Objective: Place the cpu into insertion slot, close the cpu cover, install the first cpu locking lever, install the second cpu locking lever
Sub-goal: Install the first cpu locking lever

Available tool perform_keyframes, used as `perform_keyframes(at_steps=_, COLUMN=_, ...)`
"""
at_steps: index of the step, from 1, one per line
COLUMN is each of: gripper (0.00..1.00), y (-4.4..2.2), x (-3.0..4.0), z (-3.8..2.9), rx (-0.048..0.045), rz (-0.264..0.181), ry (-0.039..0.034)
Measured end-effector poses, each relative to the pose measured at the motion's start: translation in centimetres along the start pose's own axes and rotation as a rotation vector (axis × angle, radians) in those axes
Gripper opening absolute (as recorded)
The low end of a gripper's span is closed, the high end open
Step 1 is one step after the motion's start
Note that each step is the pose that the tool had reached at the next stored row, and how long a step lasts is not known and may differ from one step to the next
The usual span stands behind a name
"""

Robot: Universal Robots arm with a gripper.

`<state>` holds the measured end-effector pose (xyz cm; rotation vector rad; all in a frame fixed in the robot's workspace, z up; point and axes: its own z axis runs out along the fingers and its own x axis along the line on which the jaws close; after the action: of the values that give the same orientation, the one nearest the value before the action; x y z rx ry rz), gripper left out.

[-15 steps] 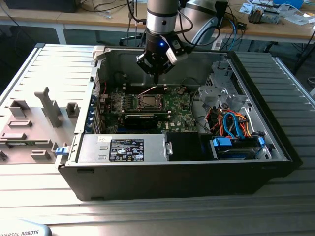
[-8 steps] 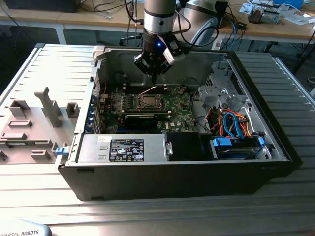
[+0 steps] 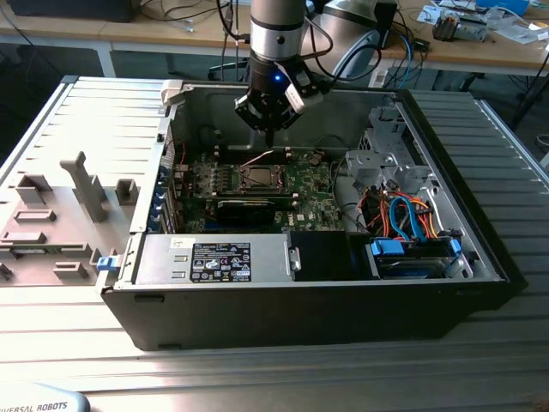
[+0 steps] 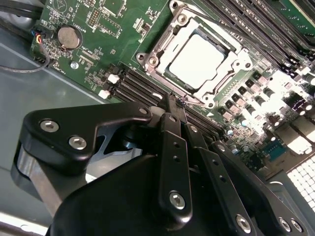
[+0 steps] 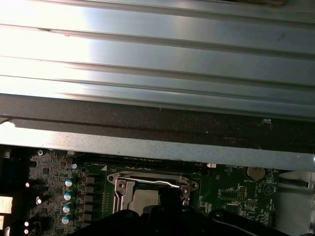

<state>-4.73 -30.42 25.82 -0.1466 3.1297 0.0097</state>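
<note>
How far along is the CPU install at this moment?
Done: the cpu sits in the slot with the cover closed over it. In hand: the shut, empty gripper hovers beside the socket. I cannot tell whether the levers are latched.

Black gripper (image 4: 173, 105), with silver screw heads showing along its fingers. Green motherboard (image 4: 98, 49), showing black memory slots (image 4: 140, 91) and a round silver coin cell (image 4: 69, 37). Cpu (image 4: 197, 60) showing a pale silver-grey top, framed by the silvery cpu cover (image 4: 231, 66). In the exterior view, the computer case (image 3: 257, 318) is showing black outer walls and a grey interior; orange and blue cables (image 3: 412, 219) are lying beside a blue drive bracket (image 3: 403, 249). Pale grey ribbed tabletop (image 3: 77, 112), striped lengthwise. Light grey fixture tray (image 3: 51, 215) carrying a small blue clip (image 3: 105, 263).
</note>
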Motion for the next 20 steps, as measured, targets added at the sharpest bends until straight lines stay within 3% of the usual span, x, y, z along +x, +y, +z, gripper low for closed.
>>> perform_keyframes(at_steps=20, gripper=0.11, y=0.09, x=1.00, z=0.08, rx=0.0001, rz=0.000, ry=-0.0008)
